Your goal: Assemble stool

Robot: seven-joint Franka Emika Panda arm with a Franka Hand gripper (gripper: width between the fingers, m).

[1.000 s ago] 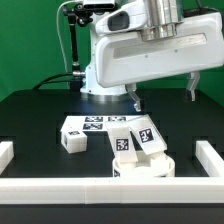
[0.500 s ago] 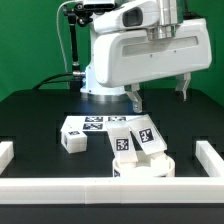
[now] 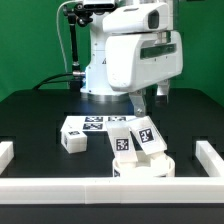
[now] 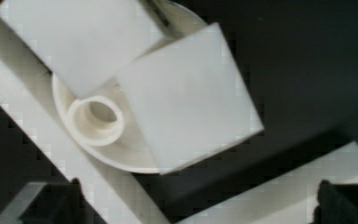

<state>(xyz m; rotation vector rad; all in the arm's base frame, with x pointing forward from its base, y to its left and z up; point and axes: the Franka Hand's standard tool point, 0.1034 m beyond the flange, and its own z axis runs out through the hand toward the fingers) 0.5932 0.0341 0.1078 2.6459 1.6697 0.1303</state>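
Evidently empty: gripper point(image 3: 150, 96) hangs spread above the counter point(image 3: 40, 110).
By the front rail point(image 3: 60, 190) lies the stool seat point(image 3: 140, 168), two legs point(image 3: 123, 143) atop; light, stiff, likely slick, so pinch a leg across its flat sides.

I see a glossy white plastic-shelled arm point(image 3: 108, 62) with rounded joints and a boxy white wrist housing point(image 3: 135, 60) with a dark grey band point(image 3: 163, 45) on its side. A thin white cable point(image 3: 74, 42) hangs by it on the exterior view's left. The two-finger gripper point(image 3: 150, 97) has fingertips point(image 4: 348, 196) that show as blurry black blocks on my wrist feed.
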